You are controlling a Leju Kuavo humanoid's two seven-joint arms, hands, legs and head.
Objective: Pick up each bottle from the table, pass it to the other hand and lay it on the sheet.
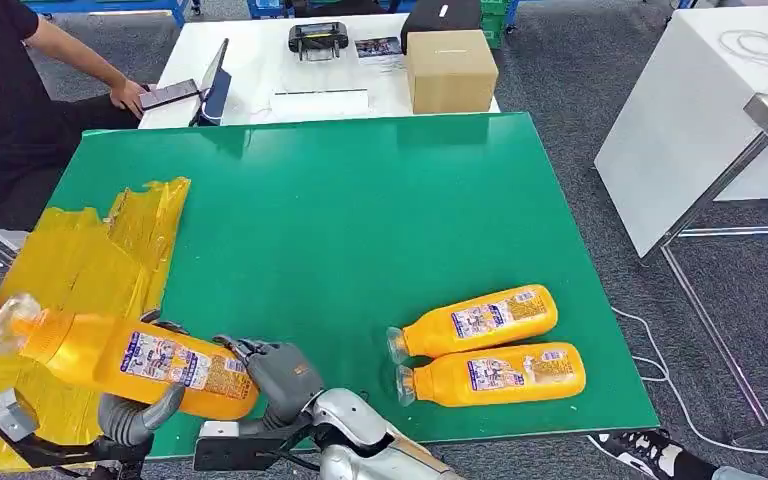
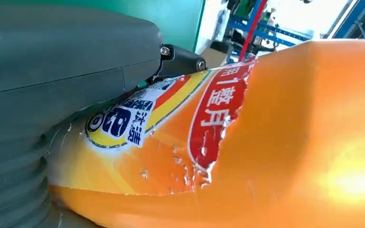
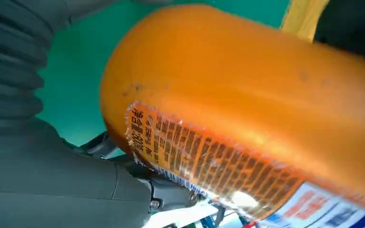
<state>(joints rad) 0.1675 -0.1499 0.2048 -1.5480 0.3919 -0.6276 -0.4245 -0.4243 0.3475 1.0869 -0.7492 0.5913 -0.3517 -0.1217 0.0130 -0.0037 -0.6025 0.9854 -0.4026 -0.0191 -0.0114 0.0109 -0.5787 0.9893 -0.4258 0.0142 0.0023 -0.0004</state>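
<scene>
An orange bottle with a clear cap end hangs tilted over the yellow sheet at the table's front left. My left hand holds it from below near its middle, the thumb lying across the label of the bottle. My right hand is letting go of the bottle's base end, its thumb under the label. Two more orange bottles lie side by side on the green table at the front right, caps pointing left.
A person sits at the back left by a white table with a tablet, a black device and a cardboard box. Another white table stands to the right. A cable lies on the floor at the right.
</scene>
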